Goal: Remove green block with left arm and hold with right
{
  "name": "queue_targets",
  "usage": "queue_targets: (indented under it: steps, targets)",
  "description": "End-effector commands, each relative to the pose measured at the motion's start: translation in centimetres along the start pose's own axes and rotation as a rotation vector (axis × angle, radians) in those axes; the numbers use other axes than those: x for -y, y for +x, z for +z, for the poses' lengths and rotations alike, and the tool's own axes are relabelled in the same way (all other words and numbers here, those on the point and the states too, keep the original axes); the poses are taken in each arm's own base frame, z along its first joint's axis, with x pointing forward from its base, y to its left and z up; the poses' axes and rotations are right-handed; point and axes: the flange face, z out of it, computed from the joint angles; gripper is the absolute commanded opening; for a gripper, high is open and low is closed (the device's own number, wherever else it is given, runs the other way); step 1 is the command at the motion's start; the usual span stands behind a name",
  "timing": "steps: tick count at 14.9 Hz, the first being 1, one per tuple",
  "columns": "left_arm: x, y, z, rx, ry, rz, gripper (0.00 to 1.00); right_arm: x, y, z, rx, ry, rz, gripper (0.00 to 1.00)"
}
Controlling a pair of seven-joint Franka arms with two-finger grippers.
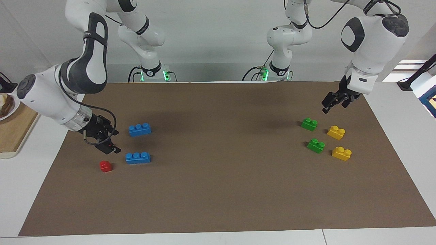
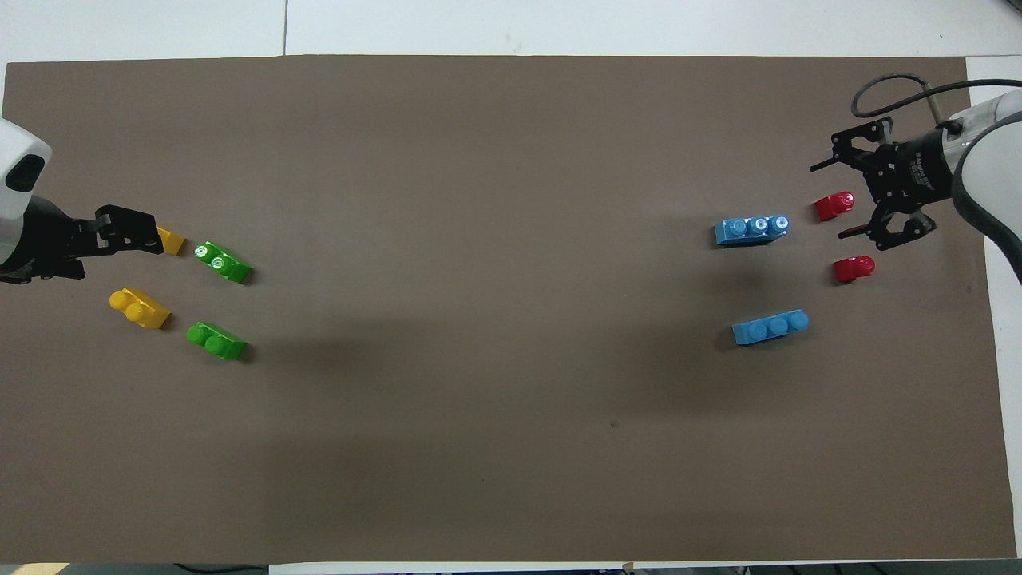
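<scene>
Two green blocks lie on the brown mat (image 1: 218, 190) at the left arm's end. One (image 1: 309, 124) (image 2: 215, 340) is nearer to the robots than the other (image 1: 316, 145) (image 2: 222, 262). My left gripper (image 1: 335, 106) (image 2: 152, 235) is open and empty. It hangs in the air over the mat beside these blocks and touches nothing. From overhead it partly covers a yellow brick (image 2: 170, 239). My right gripper (image 1: 115, 141) (image 2: 829, 201) is open and empty, raised over the red bricks at the right arm's end.
Two yellow bricks (image 1: 336, 132) (image 1: 341, 153) lie beside the green ones. Two blue bricks (image 1: 139, 129) (image 1: 137, 158) and two red bricks (image 2: 834, 206) (image 2: 854, 268) lie at the right arm's end. A wooden board (image 1: 13, 132) lies off the mat there.
</scene>
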Motion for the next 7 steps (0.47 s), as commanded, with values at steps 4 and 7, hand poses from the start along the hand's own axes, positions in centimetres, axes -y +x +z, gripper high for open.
queue_targets:
  steps: [4,7]
  targets:
    - [-0.7,-0.6,-3.1,0.021,0.021,0.123,1.0,-1.1,-5.6,-8.3,-0.096,-0.009,-0.386,1.0]
    - [-1.0,-0.7,-3.5,0.01,0.065,0.227,1.0,-1.5,-10.5,-11.1,-0.162,-0.086,-0.587,1.0]
